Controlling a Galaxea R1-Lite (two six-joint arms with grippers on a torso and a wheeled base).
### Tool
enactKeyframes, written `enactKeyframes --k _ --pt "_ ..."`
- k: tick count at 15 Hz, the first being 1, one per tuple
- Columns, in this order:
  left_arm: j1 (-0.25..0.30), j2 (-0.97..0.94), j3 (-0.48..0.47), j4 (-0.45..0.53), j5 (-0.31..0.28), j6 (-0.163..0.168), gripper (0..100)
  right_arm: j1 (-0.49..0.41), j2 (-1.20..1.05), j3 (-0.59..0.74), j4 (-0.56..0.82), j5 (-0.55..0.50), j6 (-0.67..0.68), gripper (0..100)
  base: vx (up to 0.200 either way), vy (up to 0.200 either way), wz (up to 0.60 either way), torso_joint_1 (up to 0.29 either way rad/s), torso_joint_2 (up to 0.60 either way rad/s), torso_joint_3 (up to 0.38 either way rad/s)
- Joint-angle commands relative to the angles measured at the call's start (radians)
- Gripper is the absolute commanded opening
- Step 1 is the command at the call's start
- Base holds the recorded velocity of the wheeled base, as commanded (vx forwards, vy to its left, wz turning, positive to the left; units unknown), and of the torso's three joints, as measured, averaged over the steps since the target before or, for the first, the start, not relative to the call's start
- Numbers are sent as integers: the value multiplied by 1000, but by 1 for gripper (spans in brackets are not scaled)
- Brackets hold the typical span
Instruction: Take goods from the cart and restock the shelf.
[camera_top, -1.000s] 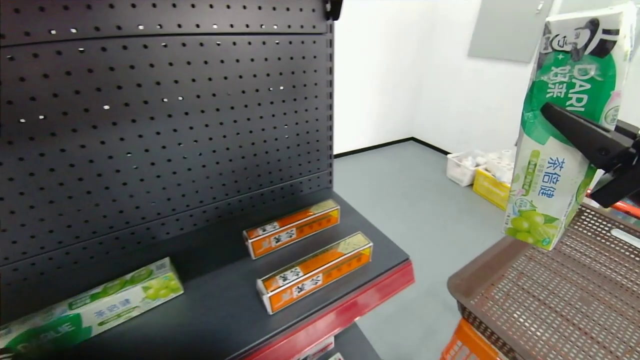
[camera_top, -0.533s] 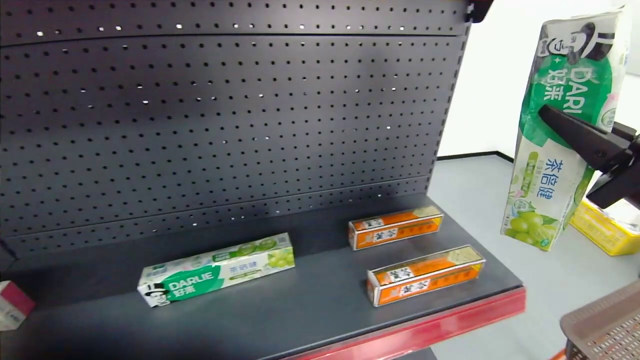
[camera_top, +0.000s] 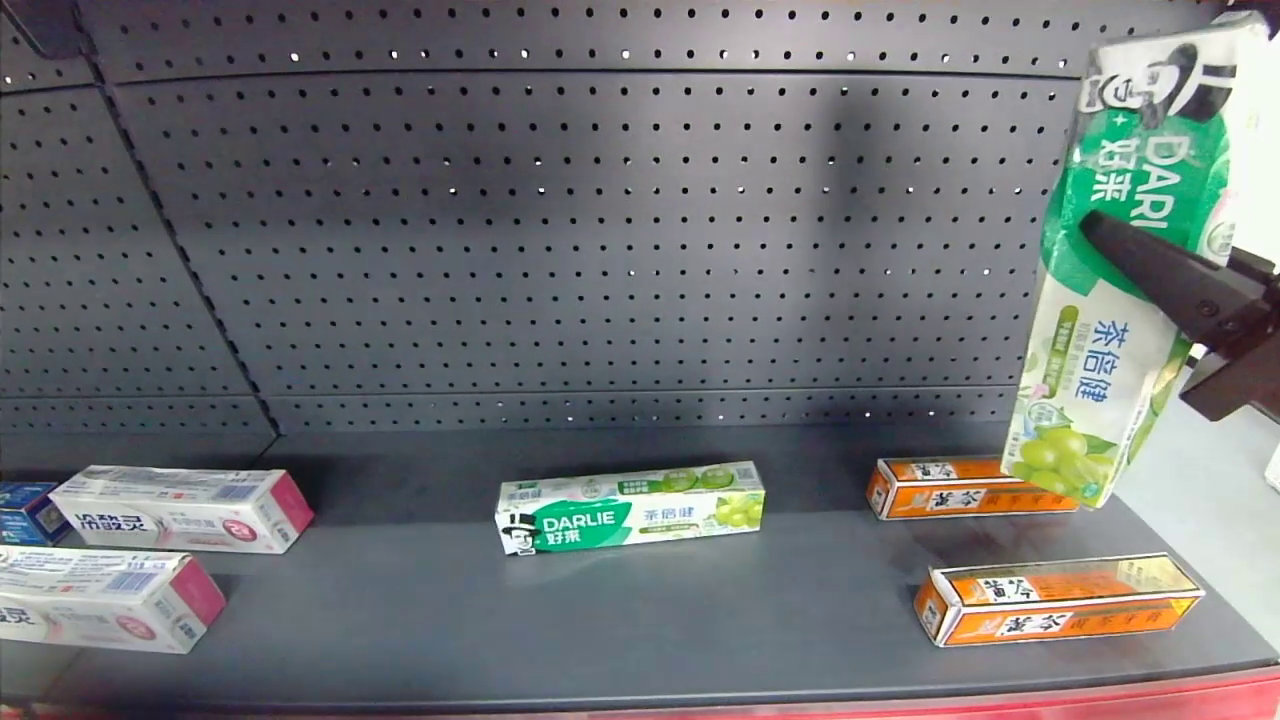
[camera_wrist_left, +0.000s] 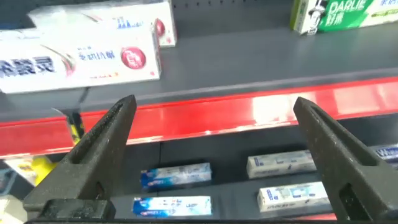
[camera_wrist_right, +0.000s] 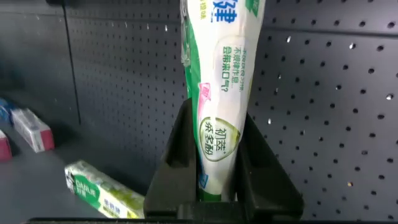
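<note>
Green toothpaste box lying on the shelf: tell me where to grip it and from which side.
Likely best: grip the green toothpaste box at mid-length, across its narrow width, coming from above and the front. It lies flat, long side facing out, with bare shelf before and behind it to close into.

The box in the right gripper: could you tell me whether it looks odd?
Yes: the green toothpaste box looks squashed where the right gripper pinches its middle, unlike the flat-sided matching box on the shelf.

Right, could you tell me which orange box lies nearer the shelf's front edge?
The front orange box, close to the red lip of the shelf. The rear orange box lies farther back, its right end hidden behind the raised green box.
</note>
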Motion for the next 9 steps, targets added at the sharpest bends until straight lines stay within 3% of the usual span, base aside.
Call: enactKeyframes --k 1,9 --pt "1 0 0 2 0 0 100 11 2 -4 5 4 1 0 0 0 0 0 0 0" --pt "1 0 0 2 0 1 100 73 -31 -9 81 18 0 0 0 0 0 0 0 0"
